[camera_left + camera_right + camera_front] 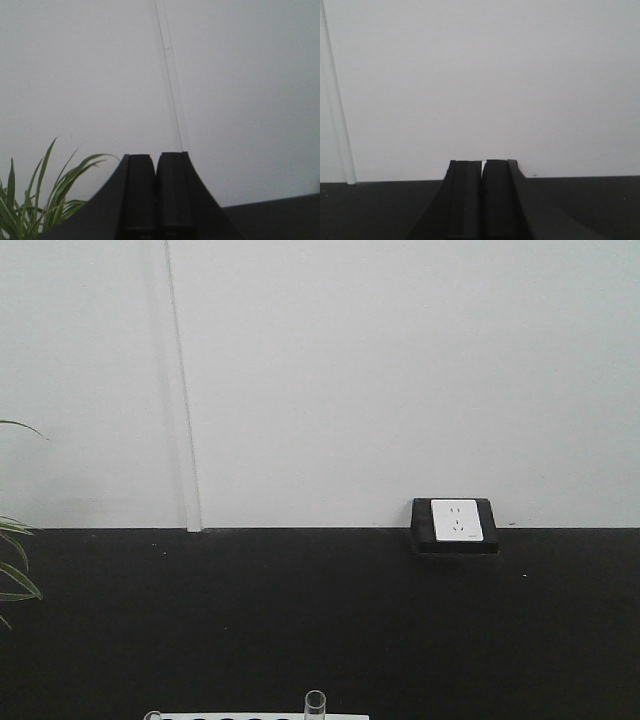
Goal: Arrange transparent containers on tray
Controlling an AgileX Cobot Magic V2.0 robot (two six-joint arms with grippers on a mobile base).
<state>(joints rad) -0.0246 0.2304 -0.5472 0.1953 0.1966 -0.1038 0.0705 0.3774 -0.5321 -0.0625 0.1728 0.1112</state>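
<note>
A clear, lipped test tube (315, 704) stands upright at the front view's bottom edge, by a white rack (250, 717). The left gripper (156, 162) and right gripper (482, 165) face the wall (480, 75), jaws clenched together.

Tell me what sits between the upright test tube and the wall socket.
Nothing: in the front-facing view, only bare black table top separates the test tube from the wall socket.

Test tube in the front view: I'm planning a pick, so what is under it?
Of the test tube only the top shows, at a white strip with dark holes, perhaps a rack. Everything lower lies out of frame.
</note>
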